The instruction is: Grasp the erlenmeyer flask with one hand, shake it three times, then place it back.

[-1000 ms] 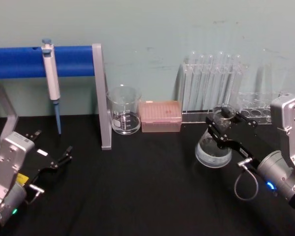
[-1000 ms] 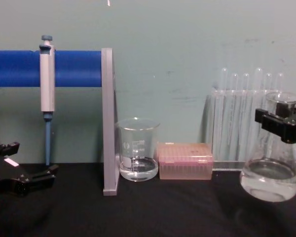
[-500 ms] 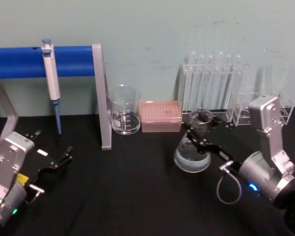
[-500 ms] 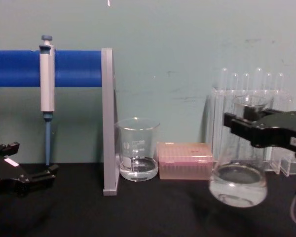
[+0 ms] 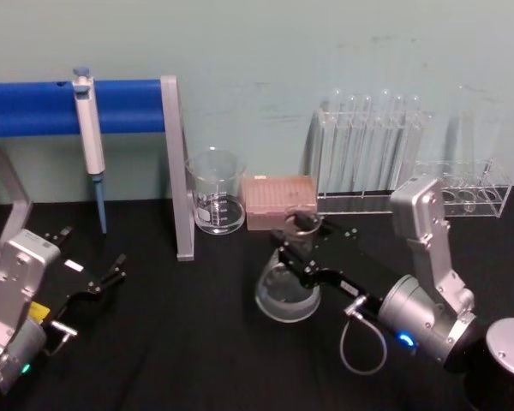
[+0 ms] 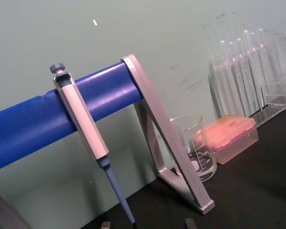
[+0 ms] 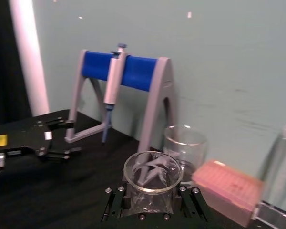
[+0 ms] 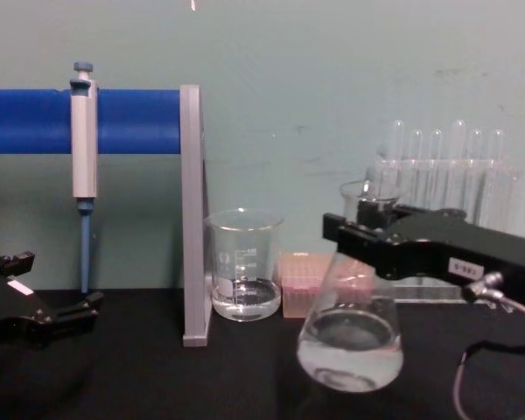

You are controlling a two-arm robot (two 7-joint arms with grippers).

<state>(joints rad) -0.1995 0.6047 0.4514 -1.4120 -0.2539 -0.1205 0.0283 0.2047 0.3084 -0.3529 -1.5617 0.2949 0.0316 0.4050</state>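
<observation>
Looking down from the head camera, the right gripper reaches in over the middle of the black table, its fingers pinching the neck of the erlenmeyer flask. The flask is held roughly upright, in front of the pink tip box and near the glass beaker. Its base is clear of the table. A rack of test tubes stands at the back right. A pipette hangs from a blue stand at the back left. The left gripper is held low at the near left, well apart from the flask, with its fingers spread and holding nothing.

From the left wrist, the pipette hangs on the blue stand's bar, with the beaker, the pink tip box and the test tubes farther off.

From the right wrist, the flask's flared rim sits between the black jaws, which press against the neck from both sides. Beyond it are the beaker, the pink tip box and the blue stand; the left gripper is farther off, above the table.

From the chest, the right gripper comes in from the right and clamps the flask's neck. A little clear liquid lies in the flask's wide bottom. The flask partly covers the pink tip box behind it. The left gripper sits at the lower left, fingers apart.
</observation>
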